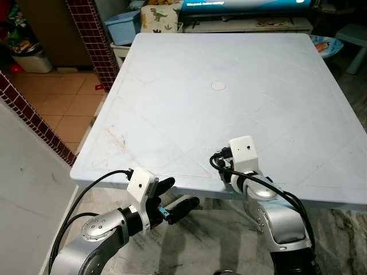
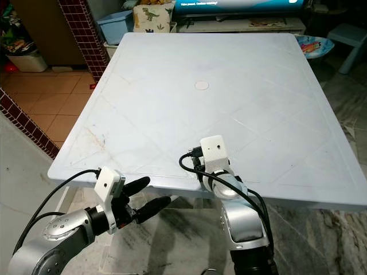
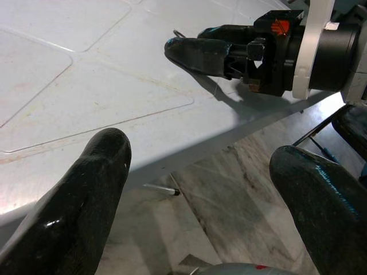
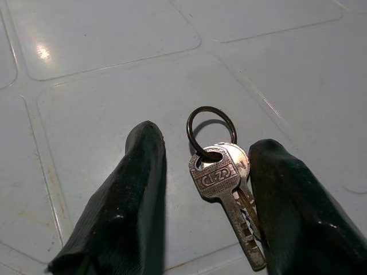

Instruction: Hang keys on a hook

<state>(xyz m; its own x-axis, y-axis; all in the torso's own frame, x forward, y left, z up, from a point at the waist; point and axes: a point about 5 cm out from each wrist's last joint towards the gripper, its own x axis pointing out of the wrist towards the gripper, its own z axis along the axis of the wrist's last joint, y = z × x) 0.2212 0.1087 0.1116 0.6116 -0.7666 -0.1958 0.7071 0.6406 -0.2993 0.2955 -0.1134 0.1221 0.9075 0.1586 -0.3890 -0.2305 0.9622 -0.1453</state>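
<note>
A pale blue-white plastic table [image 1: 229, 109] with moulded diagonal lines held a small round cap [image 1: 218, 86] at its centre — and keys [image 4: 226, 183] on a ring near its front edge.

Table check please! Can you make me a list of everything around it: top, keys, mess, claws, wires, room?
Surface: white table, faint stains, round cap mid-top.
Job's things: keys on a ring, flat on the table near its front edge; hook: nothing seen.
Clutter: nothing seen.
Claws: right claw open, fingers either side of the keys; left claw open, off the front edge.
Cables: black wires on both wrists.
Surroundings: tiled floor, blue bin.
</note>
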